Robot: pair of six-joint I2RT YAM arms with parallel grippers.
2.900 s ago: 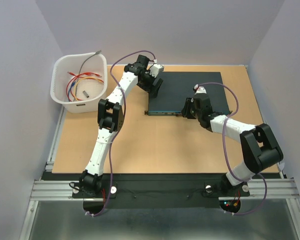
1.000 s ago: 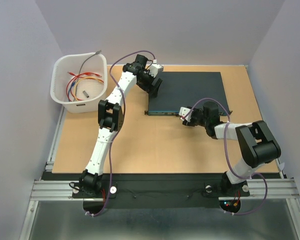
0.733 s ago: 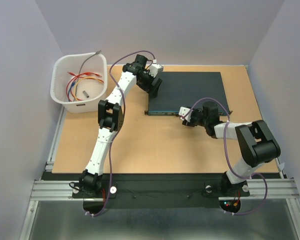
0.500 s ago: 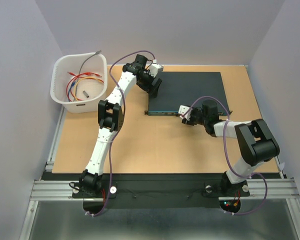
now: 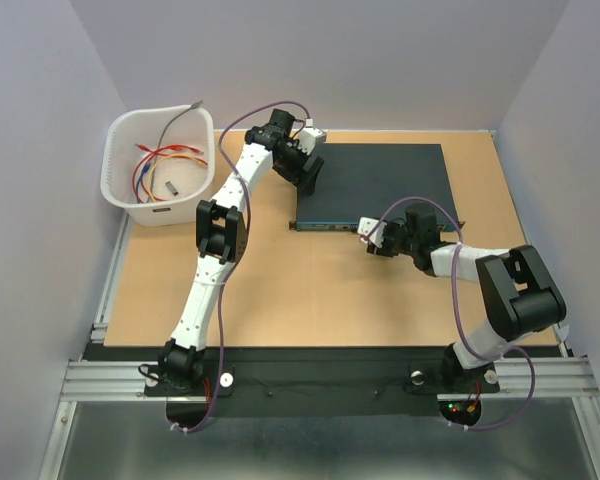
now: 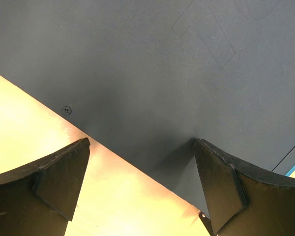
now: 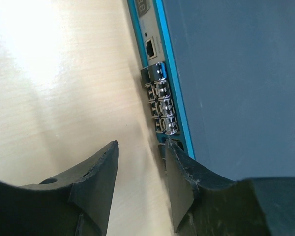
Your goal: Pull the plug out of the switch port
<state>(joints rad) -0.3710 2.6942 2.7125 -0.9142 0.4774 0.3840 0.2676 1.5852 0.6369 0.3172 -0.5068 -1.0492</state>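
Note:
The switch (image 5: 372, 180) is a flat dark box at the table's back middle, its thin teal face (image 5: 325, 226) towards me. In the right wrist view the teal face (image 7: 158, 29) shows metal sockets (image 7: 162, 105), and a small plug with a blue tab (image 7: 160, 71) sits in the upper one. My right gripper (image 7: 140, 164) is open and empty, low over the table just in front of that face (image 5: 376, 240); its right finger (image 7: 184, 184) is close to the sockets. My left gripper (image 6: 140, 167) is open, straddling the switch's left edge (image 5: 306, 168), one finger on the dark top (image 6: 162, 64).
A white basket (image 5: 120, 190) with orange, red and grey cables stands at the back left. The wooden table (image 5: 310, 290) lies in front of the switch. Grey walls close in both sides and the back.
My right gripper has come off the switch's front edge, down and towards me, to sit in front of the teal face. The left arm has not moved.

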